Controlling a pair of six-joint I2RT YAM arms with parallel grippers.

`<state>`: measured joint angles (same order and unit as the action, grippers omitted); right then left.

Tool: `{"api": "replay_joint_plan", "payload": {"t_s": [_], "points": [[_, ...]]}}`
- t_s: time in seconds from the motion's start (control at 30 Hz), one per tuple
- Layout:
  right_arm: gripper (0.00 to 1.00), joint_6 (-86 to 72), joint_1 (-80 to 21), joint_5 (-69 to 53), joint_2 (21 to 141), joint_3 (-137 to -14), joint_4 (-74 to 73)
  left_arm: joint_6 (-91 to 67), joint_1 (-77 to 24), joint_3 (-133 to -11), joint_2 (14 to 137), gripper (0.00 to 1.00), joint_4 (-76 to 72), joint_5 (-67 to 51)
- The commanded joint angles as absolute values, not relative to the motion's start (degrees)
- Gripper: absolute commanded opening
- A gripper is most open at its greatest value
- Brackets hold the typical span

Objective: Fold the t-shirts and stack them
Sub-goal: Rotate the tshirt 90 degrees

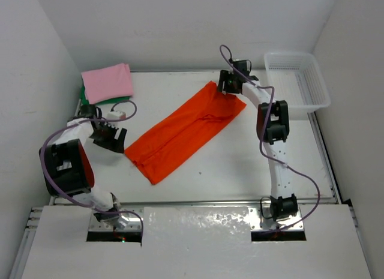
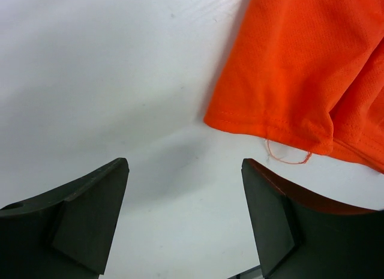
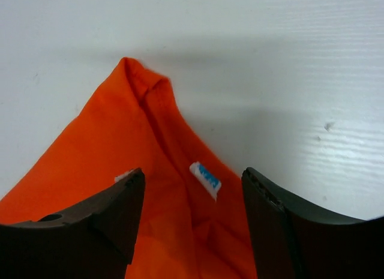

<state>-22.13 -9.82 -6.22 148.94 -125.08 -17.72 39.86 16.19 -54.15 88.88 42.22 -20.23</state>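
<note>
Orange t-shirt (image 1: 186, 129) lies diagonally mid-table, folded into a long strip. Left gripper (image 1: 110, 137) hangs spread and empty, just off its near hem. Right gripper (image 1: 230, 84) is released, straddling the far labelled tip.

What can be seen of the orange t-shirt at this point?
The orange t-shirt is vivid, fine-knit cloth, folded lengthwise into a long strip lying flat and diagonal on the white table, near-left to far-right. Its stitched hem trails a loose thread; a small white label with blue print shows at the far end. The right pincer stands open over that end; the left pincer is open beside the near end.
</note>
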Motion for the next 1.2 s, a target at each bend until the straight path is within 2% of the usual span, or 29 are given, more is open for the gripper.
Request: {"api": "replay_joint_plan", "payload": {"t_s": [0.0,0.17,0.27,0.33,0.43,0.5,0.57,0.6,0.7,0.8,0.83,0.93,0.97,1.07,1.17], "points": [[0.65,-21.4,-9.5,-5.6,138.5,-122.7,-13.6,43.7,17.1,-58.3,86.5,0.75,47.5,-23.5],[0.66,-21.0,-9.5,-2.7,126.8,-114.5,-15.4,41.6,17.1,-59.0,87.1,0.75,43.9,-22.9],[0.64,-24.4,-9.5,0.7,118.6,-101.6,-14.9,39.3,17.1,-58.3,88.2,0.75,39.6,-20.7],[0.58,-26.5,-9.5,2.1,114.1,-91.4,-13.0,37.8,17.0,-57.7,89.8,0.75,35.6,-19.9],[0.24,-32.5,-9.4,4.1,112.9,-84.5,-14.1,36.3,15.8,-59.1,93.1,0.74,32.1,-18.5],[0.07,-34.3,-9.4,4.7,113.5,-83.1,-14.8,35.5,14.5,-60.5,95.2,0.74,31.4,-17.9],[0.10,-35.9,-9.3,6.3,115.5,-83.8,-15.7,35.3,13.3,-62.0,96.3,0.73,31.5,-18.5],[0.31,-36.3,-9.2,7.0,116.6,-85.6,-17.2,35.2,13.1,-62.2,96.5,0.73,31.3,-18.5],[0.46,-36.9,-9.2,7.7,121.8,-90.4,-19.7,35.0,12.5,-62.8,97.4,0.73,30.9,-18.4],[0.41,-36.9,-8.9,9.2,128.4,-95.5,-22.1,35.1,12.1,-62.6,98.4,0.73,30.5,-18.0],[0.35,-37.4,-8.8,9.6,130.1,-96.3,-23.0,35.2,12.0,-62.2,98.7,0.73,30.4,-17.6],[0.25,-39.8,-7.7,7.2,135.3,-97.2,-22.4,35.9,10.6,-60.3,99.5,0.72,29.8,-18.2],[0.17,-40.1,-7.6,6.3,137.2,-97.2,-21.5,35.3,8.7,-59.4,99.7,0.72,29.4,-18.4],[0.14,-40.2,-7.5,1.8,141.3,-101.8,-17.3,38.9,1.6,-54.3,99.9,0.71,30.3,-17.5],[0.19,-40.3,-7.6,-4.8,152.2,-119.1,-15.2,41.6,-3.6,-48.1,99.1,0.71,29.9,-18.7]]}}
